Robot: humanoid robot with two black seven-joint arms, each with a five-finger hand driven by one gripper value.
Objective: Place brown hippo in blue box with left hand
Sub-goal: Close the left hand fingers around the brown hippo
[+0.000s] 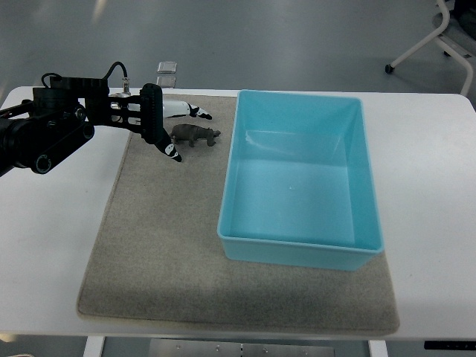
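Centrally, the brown hippo (195, 135) stands on the grey mat (149, 245), long axis running left to right, just left of the empty blue box (300, 253) and immediately right of the left hand (165, 125), whose spread fingers hold nothing.

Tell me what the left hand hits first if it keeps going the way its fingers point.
Probably the brown hippo: the left hand, fingers open, points right toward it; height above the mat is unclear.
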